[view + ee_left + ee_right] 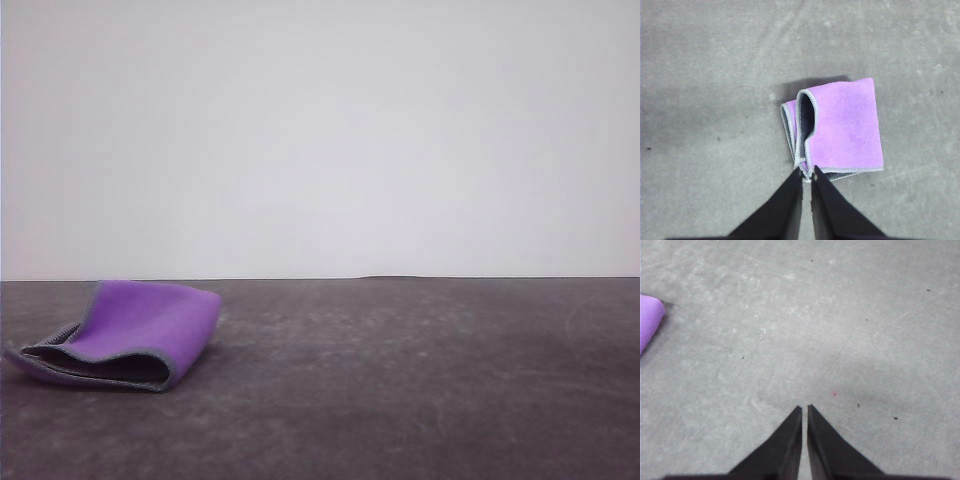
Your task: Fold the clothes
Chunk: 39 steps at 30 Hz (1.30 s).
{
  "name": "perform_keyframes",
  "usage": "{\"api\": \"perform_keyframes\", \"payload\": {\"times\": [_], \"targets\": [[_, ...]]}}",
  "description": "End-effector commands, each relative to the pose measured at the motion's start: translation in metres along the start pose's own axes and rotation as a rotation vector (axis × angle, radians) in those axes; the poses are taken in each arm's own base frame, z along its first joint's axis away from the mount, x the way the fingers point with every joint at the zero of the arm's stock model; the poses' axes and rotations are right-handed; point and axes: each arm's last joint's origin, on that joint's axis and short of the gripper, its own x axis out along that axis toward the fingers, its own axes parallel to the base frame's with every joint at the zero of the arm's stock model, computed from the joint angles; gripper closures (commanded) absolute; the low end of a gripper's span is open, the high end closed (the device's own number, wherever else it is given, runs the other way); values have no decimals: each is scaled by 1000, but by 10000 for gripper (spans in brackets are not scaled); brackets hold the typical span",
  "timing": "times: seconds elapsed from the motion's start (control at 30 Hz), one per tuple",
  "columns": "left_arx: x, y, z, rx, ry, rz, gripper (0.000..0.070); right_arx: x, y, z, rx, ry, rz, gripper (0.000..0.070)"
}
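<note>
Cloth (130, 335) lies folded, purple side out, on the left of my grey desk (420, 390). Left jaws look nearly pressed together well above it, not touching it; right jaws nearly shut over bare desk

Dark grey table (420, 390), scuffed and faintly scratched, with tiny dark specks and one small pink speck (834, 394). Plain white wall (330, 130) behind.

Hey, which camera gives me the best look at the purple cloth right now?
The left wrist view: the cloth appears whole from above, folded, purple face up, grey edging visible. The front view shows it side-on, low at table left. The right wrist view catches one purple corner.
</note>
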Motion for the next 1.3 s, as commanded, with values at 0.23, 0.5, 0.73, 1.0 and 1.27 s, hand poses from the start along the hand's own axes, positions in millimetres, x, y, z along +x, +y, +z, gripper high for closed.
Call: {"api": "perform_keyframes", "payload": {"times": [0.23,0.5,0.73,1.0,1.27], "targets": [[-1,0,4,3,-15,3,684,0,0,2,-2,-12,3,695],[-1,0,4,3,-14,3,684,0,0,2,-2,-12,3,695],[-5,-1,5,66,-48,8,684,0,0,2,-2,-12,3,695],[-21,-9,-18,93,-341,40,684,0,0,2,-2,-12,3,695],[9,0,-102,51,-602,196,684,0,0,2,-1,-12,3,695]]}}
